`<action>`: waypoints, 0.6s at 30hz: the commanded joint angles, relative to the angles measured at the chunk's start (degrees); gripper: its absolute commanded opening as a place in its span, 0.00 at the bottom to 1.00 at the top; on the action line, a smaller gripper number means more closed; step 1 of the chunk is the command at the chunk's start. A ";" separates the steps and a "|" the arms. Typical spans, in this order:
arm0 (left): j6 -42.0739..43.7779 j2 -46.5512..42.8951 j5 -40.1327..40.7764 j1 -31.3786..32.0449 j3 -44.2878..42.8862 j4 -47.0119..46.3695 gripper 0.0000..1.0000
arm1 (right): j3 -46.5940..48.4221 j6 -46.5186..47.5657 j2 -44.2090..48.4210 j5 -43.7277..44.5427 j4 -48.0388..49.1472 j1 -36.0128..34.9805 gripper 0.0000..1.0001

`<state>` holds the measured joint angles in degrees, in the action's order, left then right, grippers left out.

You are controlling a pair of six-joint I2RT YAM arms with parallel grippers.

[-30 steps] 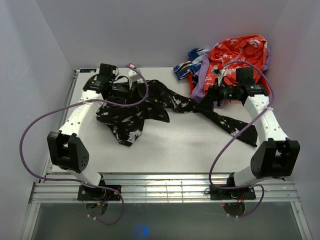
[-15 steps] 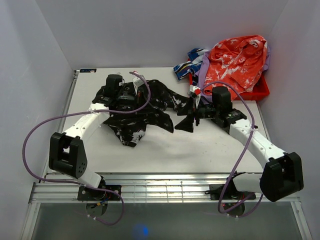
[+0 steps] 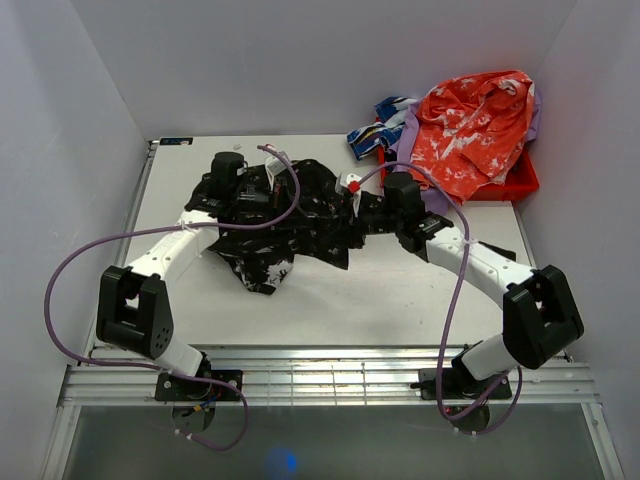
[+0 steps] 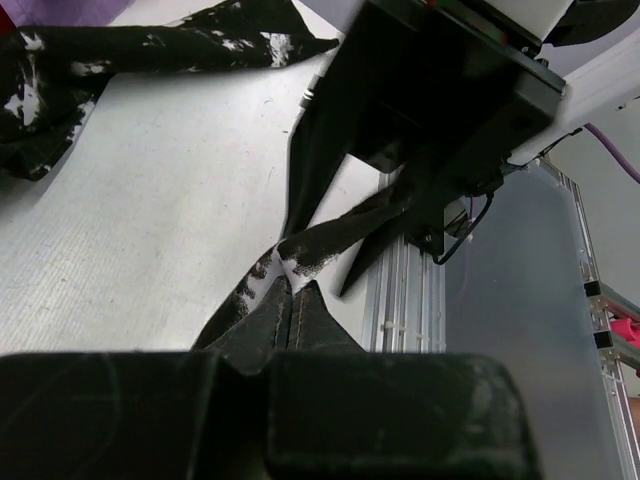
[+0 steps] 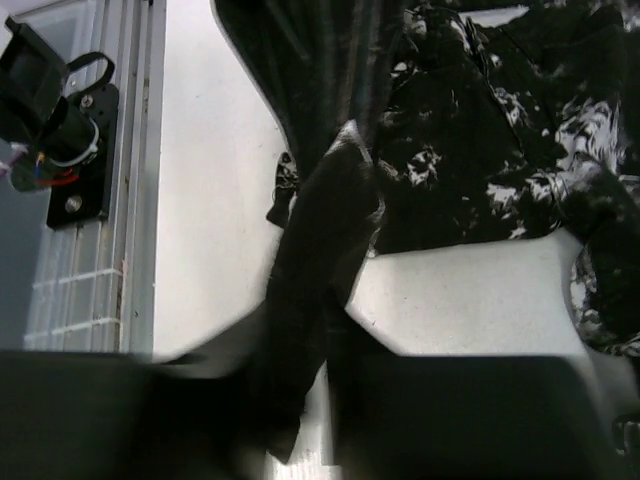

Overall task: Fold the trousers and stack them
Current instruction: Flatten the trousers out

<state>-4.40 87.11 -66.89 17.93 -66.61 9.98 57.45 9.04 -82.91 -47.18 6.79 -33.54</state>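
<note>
the trousers lie on the table left of centre, the left gripper over them, the right gripper at their right edge. far right, a clothes heap fills a bin

White arms, black joints, purple cables

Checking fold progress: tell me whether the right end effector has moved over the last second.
Yes. The right end effector has swung left, away from the red bin, and is now closing on the black trousers.
</note>
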 commanded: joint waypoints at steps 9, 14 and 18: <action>-4.90 -6.87 6.86 -14.44 -1.76 4.00 0.60 | -2.07 9.30 5.12 -1.34 -9.40 -0.04 0.08; 1.58 3.22 22.10 -27.06 -14.67 17.48 0.72 | -7.34 19.07 8.20 -0.81 -21.09 -0.30 0.08; 6.14 12.45 25.94 -31.20 -19.52 23.24 0.78 | -9.46 22.68 9.44 -0.02 -23.13 -0.65 0.08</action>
<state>-3.01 96.05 -46.87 -13.08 -84.95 23.14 49.08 25.58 -75.22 -47.18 -11.20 -33.80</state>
